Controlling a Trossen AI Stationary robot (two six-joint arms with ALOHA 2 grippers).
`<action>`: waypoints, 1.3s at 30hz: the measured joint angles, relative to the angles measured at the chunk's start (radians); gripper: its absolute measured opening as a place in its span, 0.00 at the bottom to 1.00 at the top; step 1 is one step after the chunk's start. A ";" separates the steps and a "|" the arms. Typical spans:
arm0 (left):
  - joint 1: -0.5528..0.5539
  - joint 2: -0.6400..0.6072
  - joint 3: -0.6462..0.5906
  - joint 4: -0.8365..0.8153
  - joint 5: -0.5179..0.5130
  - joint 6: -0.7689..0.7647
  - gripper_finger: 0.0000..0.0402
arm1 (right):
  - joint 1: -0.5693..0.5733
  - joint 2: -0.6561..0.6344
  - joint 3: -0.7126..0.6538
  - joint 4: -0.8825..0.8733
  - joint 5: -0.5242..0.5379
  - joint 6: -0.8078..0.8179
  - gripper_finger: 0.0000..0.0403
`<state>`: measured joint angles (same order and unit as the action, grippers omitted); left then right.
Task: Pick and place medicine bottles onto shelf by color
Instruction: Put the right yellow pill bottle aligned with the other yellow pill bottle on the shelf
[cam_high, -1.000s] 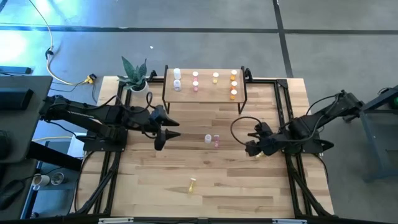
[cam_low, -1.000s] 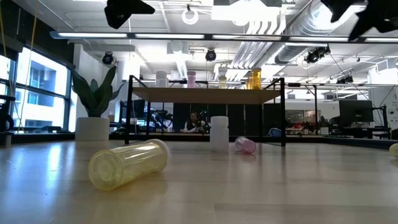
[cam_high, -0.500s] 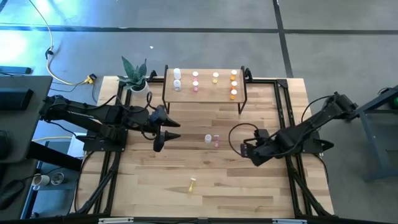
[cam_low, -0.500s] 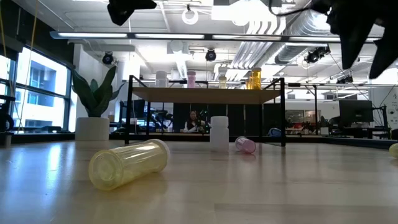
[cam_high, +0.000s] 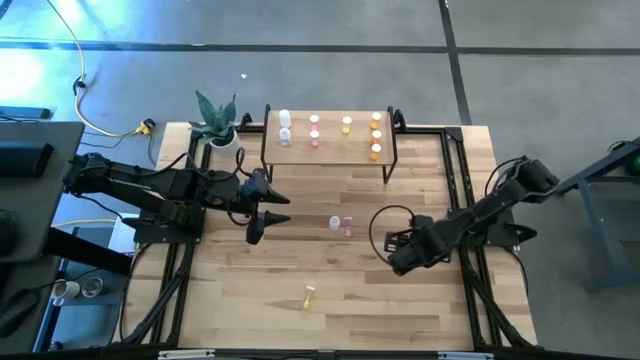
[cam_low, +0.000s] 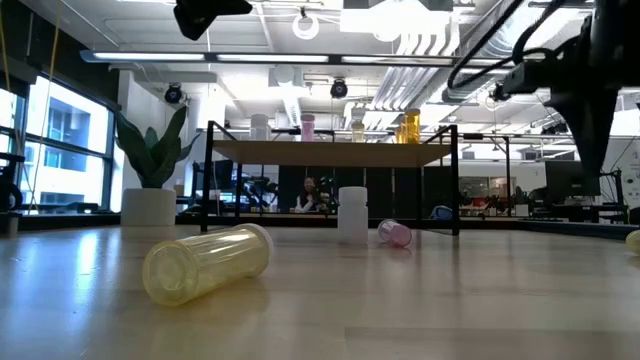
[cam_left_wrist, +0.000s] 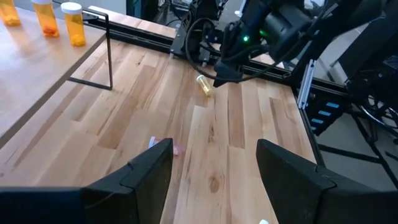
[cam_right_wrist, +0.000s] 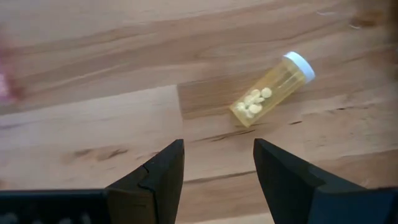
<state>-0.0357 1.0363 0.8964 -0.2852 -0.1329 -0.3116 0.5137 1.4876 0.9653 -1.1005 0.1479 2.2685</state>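
While holding nothing, left gripper (cam_high: 268, 212) hovers over the desk's (cam_high: 330, 310) left half, jaws apart, empty, just short of the shelf's near left leg. Nearby, at the back left corner, stands a potted plant (cam_high: 217, 119).

Further right, at the back, stands the shelf (cam_high: 329, 135), carrying bottles in columns by color: white (cam_high: 285, 126) at the left, then pink (cam_high: 314, 130), pale yellow (cam_high: 347, 123), and orange (cam_high: 376, 134) at the right end. Below it on the desk, near the middle: a white bottle (cam_high: 335, 222) upright, with a pink bottle (cam_high: 349, 228) lying just beside it. Nearer the front edge lies a pale yellow bottle (cam_high: 309, 295), on its side, well apart from both arms.

Right of center, hangs the right gripper (cam_high: 397, 258), low over the desk, jaws apart and empty. Just ahead of its fingers (cam_right_wrist: 283, 168) lies a yellow bottle (cam_right_wrist: 272, 88) on its side, white cap on, small pills visible inside, not touched.
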 joint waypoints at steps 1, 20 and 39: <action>0.000 0.000 0.000 0.000 0.000 -0.001 0.55 | 0.000 0.010 0.000 -0.006 -0.004 0.014 0.46; 0.000 0.000 0.000 -0.001 -0.001 -0.026 0.55 | 0.000 0.116 0.000 -0.057 -0.056 0.083 0.46; 0.000 0.000 0.001 0.000 -0.001 -0.027 0.55 | -0.111 -0.037 0.004 -0.140 -0.069 -1.057 0.46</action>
<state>-0.0353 1.0363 0.8970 -0.2855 -0.1337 -0.3385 0.4022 1.4506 0.9691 -1.2407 0.0784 1.2116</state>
